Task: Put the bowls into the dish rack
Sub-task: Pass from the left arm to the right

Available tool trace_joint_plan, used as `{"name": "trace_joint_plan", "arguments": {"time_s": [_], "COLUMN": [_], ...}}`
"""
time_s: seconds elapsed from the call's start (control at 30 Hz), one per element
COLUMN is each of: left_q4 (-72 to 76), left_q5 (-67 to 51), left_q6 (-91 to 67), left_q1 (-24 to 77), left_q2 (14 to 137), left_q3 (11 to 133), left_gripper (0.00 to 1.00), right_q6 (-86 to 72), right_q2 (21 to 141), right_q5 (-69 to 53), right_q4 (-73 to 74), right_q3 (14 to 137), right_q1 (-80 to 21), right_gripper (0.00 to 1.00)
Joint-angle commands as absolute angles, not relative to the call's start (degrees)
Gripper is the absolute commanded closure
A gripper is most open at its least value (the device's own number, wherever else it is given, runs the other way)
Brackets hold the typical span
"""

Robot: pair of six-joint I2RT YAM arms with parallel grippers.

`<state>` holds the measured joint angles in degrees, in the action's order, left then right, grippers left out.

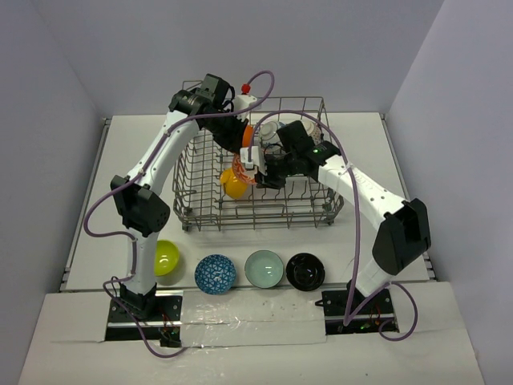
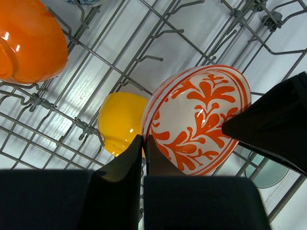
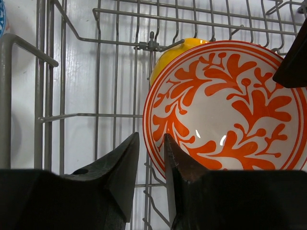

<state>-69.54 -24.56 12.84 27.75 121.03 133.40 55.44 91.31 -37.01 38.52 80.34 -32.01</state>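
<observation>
Over the rack [image 1: 264,220] floor we hold the red-patterned bowl [image 2: 201,120] on edge beside the yellow bowl [image 2: 122,120], left claw [image 2: 144,143] clamped on its rim, right claw [image 3: 151,143] slightly apart, gap lined up with that rim.

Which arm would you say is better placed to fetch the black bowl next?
Right, probably. The black bowl lies near the right arm's base, and the right fingers stand slightly apart, gripping nothing I can confirm. The left fingers are pinched shut on the red-and-white bowl by its rim.
</observation>
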Motion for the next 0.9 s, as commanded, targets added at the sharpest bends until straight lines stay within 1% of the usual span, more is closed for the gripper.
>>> {"name": "trace_joint_plan", "arguments": {"time_s": [0.0, 0.2, 0.43, 0.6, 0.7, 0.8, 0.83, 0.87], "left_q4": [-68.73, -68.82, -69.34, -69.61, -69.7, -69.43, -69.43, -69.61], "left_q5": [-26.98, -27.33, -28.12, -28.39, -28.48, -28.13, -28.13, -28.21], "left_q6": [13.36, 13.45, 13.71, 13.8, 13.8, 13.8, 13.8, 13.89], "left_q1": [27.95, 27.95, 27.95, 28.21, 28.48, 28.65, 28.65, 28.74], "left_q2": [119.53, 119.62, 119.79, 119.88, 119.88, 119.79, 119.88, 119.88], "left_q3": [134.91, 135.0, 135.0, 135.0, 134.83, 134.65, 134.74, 134.74], "left_gripper": [1.0, 1.0, 1.0, 1.0, 1.0, 1.0, 1.0, 1.0], "right_q6": [55.11, 54.76, 53.88, 52.74, 51.24, 50.19, 49.92, 49.66], "right_q2": [91.93, 92.46, 93.08, 93.52, 93.6, 93.6, 93.6, 93.6], "right_q5": [-36.74, -36.74, -35.08, -32.96, -30.86, -29.09, -28.83, -28.39], "right_q4": [38.06, 38.14, 36.83, 35.69, 33.76, 32.61, 32.17, 31.91], "right_q3": [82.27, 82.79, 83.06, 83.41, 83.32, 83.32, 83.23, 83.23], "right_q1": [-32.52, -32.52, -32.78, -32.96, -33.13, -33.13, -33.13, -33.22], "right_gripper": [0.66, 0.68, 0.58, 0.57, 0.59, 0.66, 0.73, 0.76]}}
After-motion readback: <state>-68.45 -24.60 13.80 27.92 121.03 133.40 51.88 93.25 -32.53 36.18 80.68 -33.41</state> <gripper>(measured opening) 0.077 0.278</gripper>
